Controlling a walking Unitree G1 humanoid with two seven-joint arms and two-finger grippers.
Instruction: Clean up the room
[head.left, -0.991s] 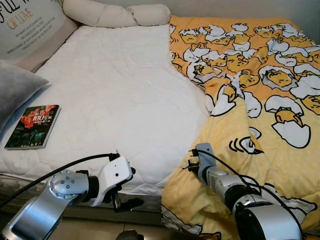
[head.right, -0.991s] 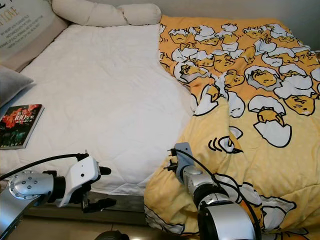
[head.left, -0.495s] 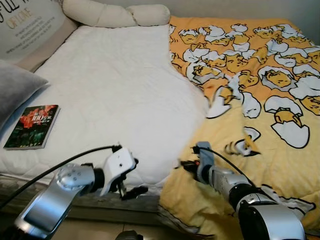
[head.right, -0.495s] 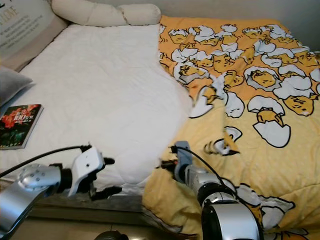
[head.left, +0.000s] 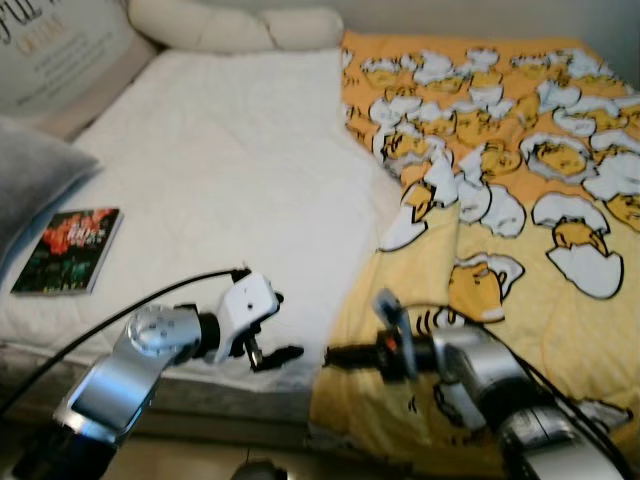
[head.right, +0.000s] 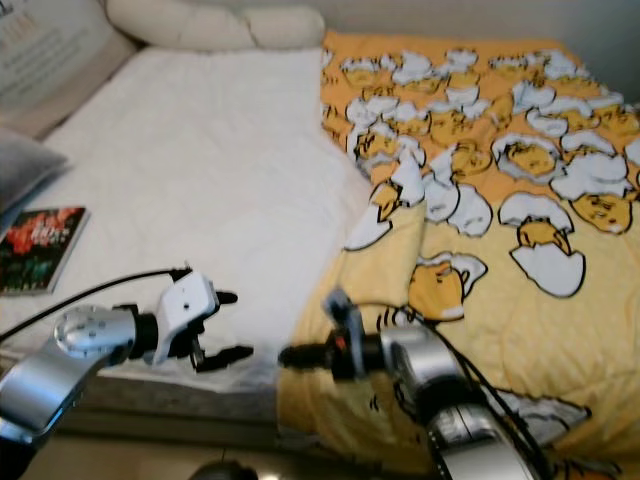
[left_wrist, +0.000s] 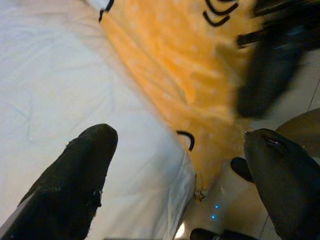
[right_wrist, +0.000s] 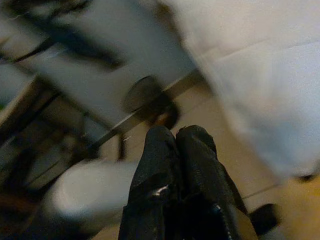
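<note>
1. The right pincer (head.left: 335, 356) is reaching leftward off the near corner of the yellow duvet (head.left: 520, 230); its two black fingers (right_wrist: 175, 165) are pressed together with nothing between them
2. The left pincer (head.left: 275, 352) is hovering over the near edge of the white mattress (head.left: 230, 180), its fingers (left_wrist: 80, 175) spread wide and empty, pointing toward the duvet's loose edge just beside it
3. The duvet is lying bunched over the right half of the bed, its left border folded back in a ragged line, leaving the left half of the mattress bare
4. Further out, a book (head.left: 68, 250) is sitting near the left edge beside a grey pillow (head.left: 30, 190), and a long cream bolster (head.left: 235, 25) is lying across the far end
5. The step in hand appears to be making the bed by drawing the duvet leftward
6. The next move is probably asking for the left pincer to close on the duvet's near corner, then pull it across without dragging the book
</note>
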